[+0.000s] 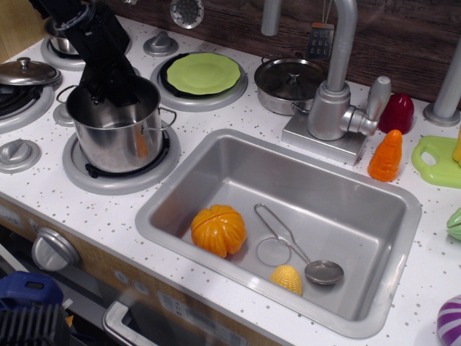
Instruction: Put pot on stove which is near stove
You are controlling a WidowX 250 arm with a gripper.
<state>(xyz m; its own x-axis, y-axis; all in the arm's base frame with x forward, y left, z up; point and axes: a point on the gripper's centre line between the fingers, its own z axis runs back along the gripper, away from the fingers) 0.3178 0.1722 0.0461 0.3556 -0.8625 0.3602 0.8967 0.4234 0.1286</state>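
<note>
Bright, even overhead light; sharp through the middle, soft at the near edge.
White glare streaks the pot (119, 126) wall just below the gripper (108, 83), and the faucet (338, 79) and sink (216, 169) rim well to the gripper's right. Shadows are short and soft, pooling beneath the pot and inside the sink basin. The black gripper reads as a dark mass with little detail. The cabinet front nearest the camera, below the gripper, is blurred.
</note>
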